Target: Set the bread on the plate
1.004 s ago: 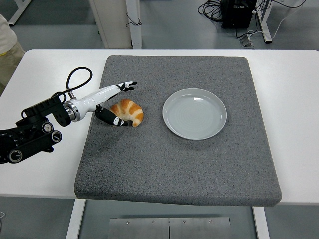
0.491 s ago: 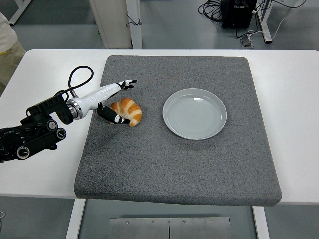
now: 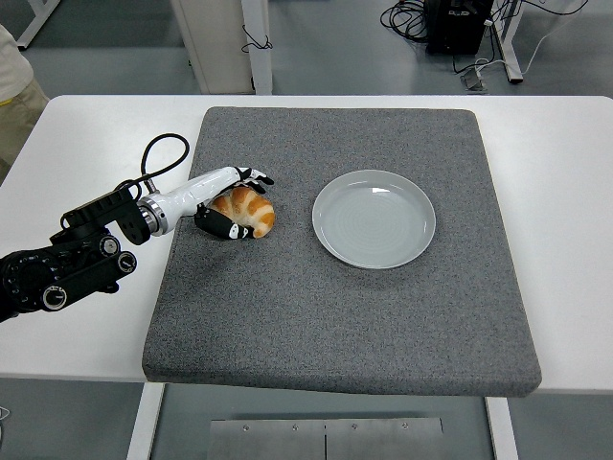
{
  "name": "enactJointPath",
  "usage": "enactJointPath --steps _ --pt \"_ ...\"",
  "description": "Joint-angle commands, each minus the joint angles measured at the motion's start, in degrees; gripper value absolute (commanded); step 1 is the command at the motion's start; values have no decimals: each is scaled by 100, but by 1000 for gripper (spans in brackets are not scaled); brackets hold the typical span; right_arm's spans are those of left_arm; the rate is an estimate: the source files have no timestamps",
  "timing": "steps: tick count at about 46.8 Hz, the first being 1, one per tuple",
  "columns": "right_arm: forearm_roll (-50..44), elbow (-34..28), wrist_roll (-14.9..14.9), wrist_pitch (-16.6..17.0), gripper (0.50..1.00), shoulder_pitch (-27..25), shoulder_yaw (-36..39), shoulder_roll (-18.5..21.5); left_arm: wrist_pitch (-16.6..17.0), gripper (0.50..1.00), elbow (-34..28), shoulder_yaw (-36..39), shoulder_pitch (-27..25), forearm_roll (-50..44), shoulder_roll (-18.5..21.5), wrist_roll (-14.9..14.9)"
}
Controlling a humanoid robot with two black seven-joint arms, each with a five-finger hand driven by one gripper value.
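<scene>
A golden croissant, the bread point(image 3: 253, 212), lies on the left part of the grey mat point(image 3: 335, 316). My left hand point(image 3: 245, 203) comes in from the left on a white forearm and wraps the bread: its fingers curl over the top and far side, and the thumb presses the near side. The pale grey plate point(image 3: 374, 218) sits a short way right of the bread, with nothing on it. The bread still appears to rest on the mat. My right arm is out of view.
The mat covers most of the white table point(image 3: 565, 192). A person's sleeve point(image 3: 14, 86) shows at the top left edge. A black cable point(image 3: 163, 153) loops above my left wrist.
My left hand's fingers, stretched out above the bread a second ago, have curled down onto it. The arm has moved slightly right, and the bread has barely shifted.
</scene>
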Motion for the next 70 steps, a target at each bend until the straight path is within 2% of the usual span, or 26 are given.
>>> enactJointPath --steps 1,13,37,47,70 --pt "0 0 0 1 1000 0 0 0 -6 500 -1 -1 7 -9 -1 0" --pt "0 0 0 1 1000 0 0 0 -41 500 -98 -1 -55 -18 96 -238" --pt "0 0 0 10 1000 0 0 0 -155 500 -353 -1 -468 -9 412 -246" --pt "0 0 0 1 1000 0 0 0 -296 500 -450 8 -863 -17 439 -238" --pt "0 0 0 1 1000 0 0 0 -744 500 -502 -1 -1874 -9 869 -246"
